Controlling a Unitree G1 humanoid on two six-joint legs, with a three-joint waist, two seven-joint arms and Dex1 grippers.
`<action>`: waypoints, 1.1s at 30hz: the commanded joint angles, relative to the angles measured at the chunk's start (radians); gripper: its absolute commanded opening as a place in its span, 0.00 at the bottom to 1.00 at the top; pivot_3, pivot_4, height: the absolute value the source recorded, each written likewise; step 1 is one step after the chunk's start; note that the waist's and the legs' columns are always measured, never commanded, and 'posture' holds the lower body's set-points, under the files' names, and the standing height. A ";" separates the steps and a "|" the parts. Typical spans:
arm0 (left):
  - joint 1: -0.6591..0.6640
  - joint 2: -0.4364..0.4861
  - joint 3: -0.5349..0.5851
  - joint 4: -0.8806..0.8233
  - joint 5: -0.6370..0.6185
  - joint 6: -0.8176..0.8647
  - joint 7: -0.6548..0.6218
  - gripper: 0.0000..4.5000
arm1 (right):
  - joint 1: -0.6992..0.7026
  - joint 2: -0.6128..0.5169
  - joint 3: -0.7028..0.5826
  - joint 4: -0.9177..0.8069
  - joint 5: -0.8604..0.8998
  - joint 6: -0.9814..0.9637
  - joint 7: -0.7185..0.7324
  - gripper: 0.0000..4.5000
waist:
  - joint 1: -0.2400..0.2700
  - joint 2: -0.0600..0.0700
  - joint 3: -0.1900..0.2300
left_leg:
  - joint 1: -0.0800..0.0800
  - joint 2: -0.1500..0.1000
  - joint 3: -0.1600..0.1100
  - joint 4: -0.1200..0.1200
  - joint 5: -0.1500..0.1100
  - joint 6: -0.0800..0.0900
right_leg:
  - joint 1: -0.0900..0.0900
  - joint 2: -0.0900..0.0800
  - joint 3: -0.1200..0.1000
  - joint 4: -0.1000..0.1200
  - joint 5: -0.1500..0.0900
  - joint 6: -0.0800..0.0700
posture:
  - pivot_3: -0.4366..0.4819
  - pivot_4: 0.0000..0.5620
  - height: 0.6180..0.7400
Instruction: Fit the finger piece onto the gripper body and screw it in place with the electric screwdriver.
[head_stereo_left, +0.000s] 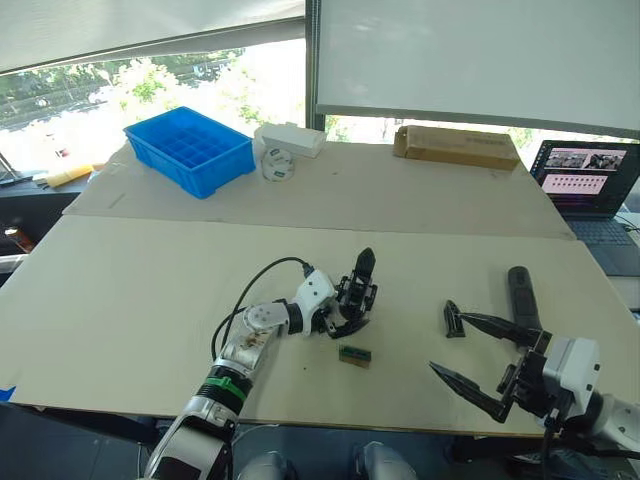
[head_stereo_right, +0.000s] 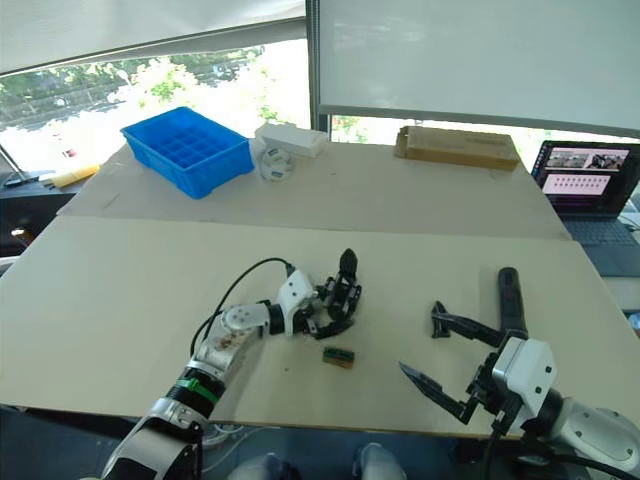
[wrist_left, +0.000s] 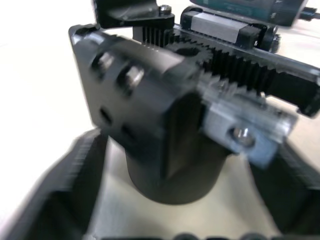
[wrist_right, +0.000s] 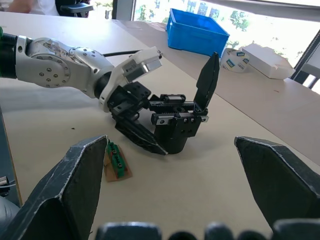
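The gripper body (head_stereo_left: 357, 296) stands upright on the desk (head_stereo_left: 150, 300), being let go by the left gripper (head_stereo_left: 340, 318), while the right gripper (head_stereo_left: 472, 358), fingers spread wide, must next pick up the finger piece (head_stereo_left: 453, 318) just beside it.

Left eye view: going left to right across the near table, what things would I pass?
Left gripper → gripper body → small green block → finger piece → electric screwdriver → right gripper.
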 joint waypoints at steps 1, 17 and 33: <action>0.005 0.032 0.021 -0.028 -0.014 0.005 -0.015 1.00 | 0.001 0.007 -0.004 -0.014 0.000 -0.028 -0.004 1.00 | -0.002 0.000 0.000 | 0.000 0.000 0.000 0.000 0.000 0.000 | 0.000 0.000 0.000 0.000 0.000 0.000 | 0.48 0.27 1.00; 0.130 0.353 0.187 -0.206 -0.226 0.034 -0.308 1.00 | 0.139 0.026 -0.139 -0.001 0.062 -0.023 0.009 1.00 | -0.001 0.002 0.000 | 0.000 0.001 0.000 0.000 0.001 -0.002 | -0.001 -0.001 0.000 0.001 -0.003 0.002 | 0.48 0.27 1.00; 0.145 0.519 0.304 -0.462 -0.481 0.221 -0.477 1.00 | 0.205 -0.296 -0.299 -0.185 0.642 0.746 -0.589 1.00 | -0.006 0.006 0.000 | 0.000 0.000 -0.001 -0.001 -0.003 -0.007 | -0.001 -0.011 0.002 0.001 -0.007 -0.002 | 0.48 0.27 1.00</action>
